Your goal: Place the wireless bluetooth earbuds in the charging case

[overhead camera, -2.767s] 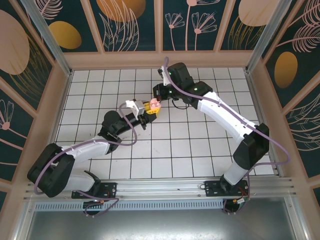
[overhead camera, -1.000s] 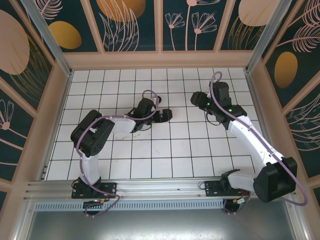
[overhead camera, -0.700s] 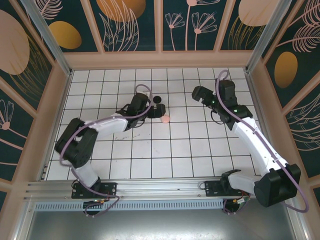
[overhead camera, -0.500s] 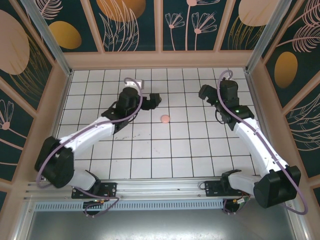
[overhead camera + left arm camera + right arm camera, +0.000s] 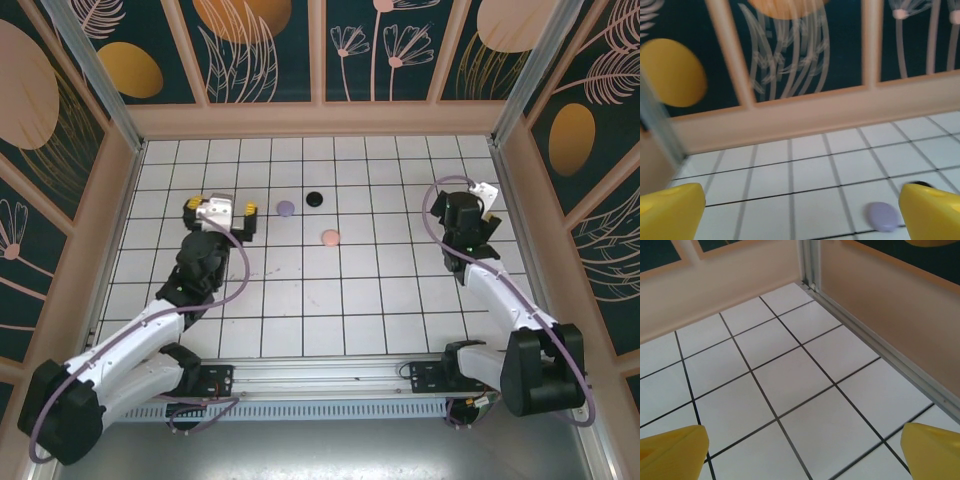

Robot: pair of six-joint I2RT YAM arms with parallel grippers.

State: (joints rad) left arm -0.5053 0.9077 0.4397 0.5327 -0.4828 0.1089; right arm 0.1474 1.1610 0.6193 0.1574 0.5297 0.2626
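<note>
You see tiled table (image 5: 340,300) bare under right gripper (image 5: 800,450): yellow fingers (image 5: 932,447) wide apart, nothing between, both cut off by frame edges, wall corner (image 5: 807,277) ahead. Your left gripper (image 5: 219,208) likewise spread, empty. Just off its right finger lies purple disc (image 5: 286,209), blurred in wrist view. Beyond it, black disc (image 5: 314,198), mostly hidden behind that finger in wrist view. Farther right and nearer you, pink disc (image 5: 330,237), apart from both. You cannot tell where earbuds lie: too small. Whether discs are charging cases, cannot tell.
</note>
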